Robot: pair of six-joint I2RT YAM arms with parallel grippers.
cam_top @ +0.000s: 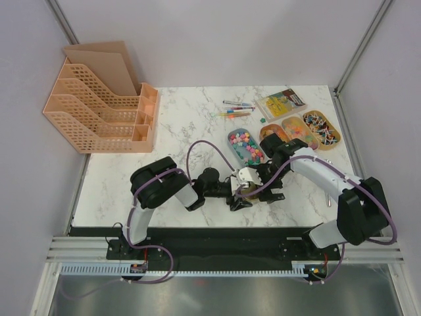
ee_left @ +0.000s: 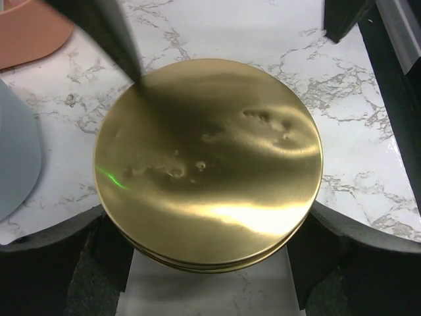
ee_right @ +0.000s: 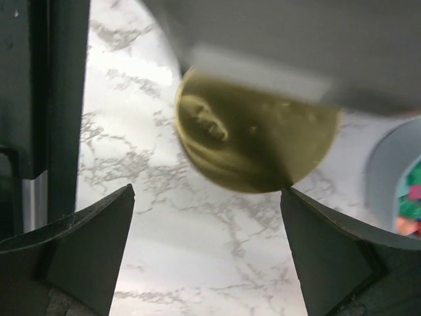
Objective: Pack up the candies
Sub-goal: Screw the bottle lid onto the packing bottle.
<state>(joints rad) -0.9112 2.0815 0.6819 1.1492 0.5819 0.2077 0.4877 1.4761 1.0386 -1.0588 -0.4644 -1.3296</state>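
Top view: the candies lie in the grey tray and the orange trays right of centre, none yet packed.

Left wrist view: the left fingers clasp the jar beneath the gold lid at the lower left and lower right; the lid fills mid-frame.

Right wrist view: the right fingers stand wide apart and empty over the tabletop, with the lid at upper centre.

The step in hand looks like lid handling. Next, the lid probably needs twisting off by the right fingers while the left hold the jar still.
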